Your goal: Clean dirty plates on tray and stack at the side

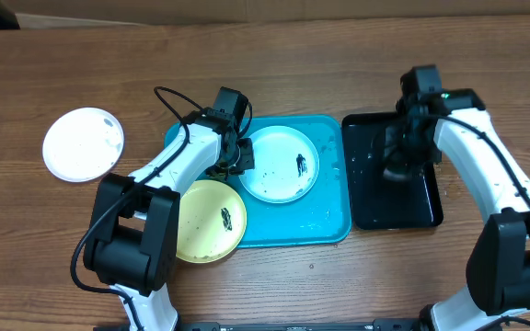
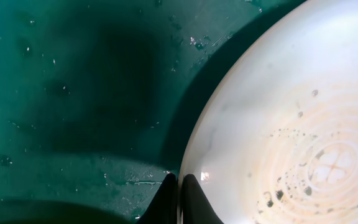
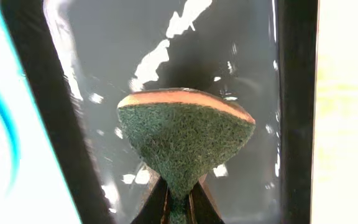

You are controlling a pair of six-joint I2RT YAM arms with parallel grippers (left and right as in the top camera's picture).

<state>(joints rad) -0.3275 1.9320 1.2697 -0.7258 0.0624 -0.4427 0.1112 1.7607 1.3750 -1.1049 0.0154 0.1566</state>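
Overhead view: the turquoise tray (image 1: 325, 221) lies in the middle of the wooden table (image 1: 339, 55), and a black tray (image 1: 412, 207) sits just beside its right edge.
Left gripper: the left gripper (image 1: 237, 158) is down at the left rim of the light blue plate (image 1: 279, 165), which lies flat inside the tray.
Left grip, wrist view: the left gripper (image 2: 179, 198) is pinched tight on the rim of the light blue plate (image 2: 291, 93), with one finger (image 2: 165, 205) on each side of the edge and almost no gap. The wet floor of the tray (image 2: 73, 93) shows beneath it.
Right gripper: the right gripper (image 1: 398, 167) hangs over the black tray.
Right grip, wrist view: the right gripper (image 3: 179, 202) is clamped on the narrow lower end of a sponge (image 3: 185, 134), which has a green scouring face and a tan back. The sponge fans out above the glossy, wet black tray (image 3: 241, 56). Whether it touches that tray cannot be told.
Light blue plate: it carries a dark smear (image 1: 302, 164) right of its centre.
Yellow-green plate: the yellow-green plate (image 1: 205, 225) overlaps the tray's lower left corner, partly off it, and has a dark mark (image 1: 227, 219) on it.
White plate: the white plate (image 1: 83, 144) rests on the table, well apart to the left of the tray, and looks clean.
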